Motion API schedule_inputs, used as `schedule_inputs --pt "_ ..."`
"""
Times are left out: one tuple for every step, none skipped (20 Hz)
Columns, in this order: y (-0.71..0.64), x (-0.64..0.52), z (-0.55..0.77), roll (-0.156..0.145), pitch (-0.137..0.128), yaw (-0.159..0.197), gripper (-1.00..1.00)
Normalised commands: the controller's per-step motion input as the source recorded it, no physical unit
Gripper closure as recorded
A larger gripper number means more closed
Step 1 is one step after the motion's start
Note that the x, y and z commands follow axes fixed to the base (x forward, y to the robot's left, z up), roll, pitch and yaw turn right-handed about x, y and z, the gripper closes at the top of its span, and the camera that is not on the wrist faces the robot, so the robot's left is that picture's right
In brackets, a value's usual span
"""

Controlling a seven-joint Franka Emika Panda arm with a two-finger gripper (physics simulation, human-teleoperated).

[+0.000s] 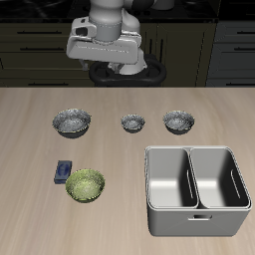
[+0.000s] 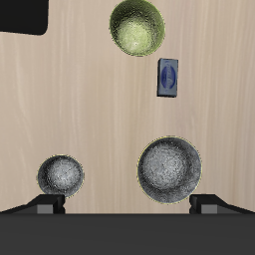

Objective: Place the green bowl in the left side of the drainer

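Observation:
The green bowl sits upright near the table's front edge, beside a small blue object. It also shows in the wrist view. The drainer is a grey two-compartment tub at the front of the table, and both compartments look empty. My gripper hangs high at the back of the table, above the row of grey bowls and far from the green bowl. In the wrist view its fingertips stand wide apart with nothing between them; the gripper is open.
Three grey speckled bowls stand in a row across the middle: a large one, a small one and a medium one. The blue object lies between the green bowl and the large grey bowl.

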Motion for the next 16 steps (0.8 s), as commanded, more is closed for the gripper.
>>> schedule_inputs --pt "-0.4 0.25 0.08 -0.078 -0.006 -0.041 -1.0" --pt "-0.19 0.17 0.07 0.043 -0.023 0.065 -1.0" --pt "-0.34 0.33 0.06 0.003 0.011 0.039 -1.0" --pt "-0.46 0.32 0.12 -0.046 -0.021 -0.035 -1.0" --pt "-0.3 0.32 0.02 0.05 0.074 -0.021 -1.0" --pt "-0.33 0.12 0.11 -0.055 -0.055 0.018 -1.0" --pt "-0.28 0.33 0.06 0.033 0.028 -0.012 -1.0" --pt "-0.37 0.35 0.08 -0.007 0.03 0.042 -1.0" --pt "-0.42 0.29 0.08 -0.07 -0.002 -0.088 -1.0" --pt "-0.25 0.2 0.06 0.016 -0.016 0.043 -1.0" --pt "-0.44 0.26 0.15 -0.047 -0.021 0.018 -1.0" --pt "-0.43 0.37 0.11 -0.036 0.001 -0.075 -1.0" --pt "-0.19 0.21 0.04 0.035 0.035 0.026 -1.0" --pt "-0.02 -0.03 -0.01 0.0 0.0 0.0 -1.0" --pt "-0.72 0.59 0.31 -0.029 -0.063 0.052 -1.0" --pt "-0.12 0.11 0.05 0.043 0.008 -0.005 -1.0"
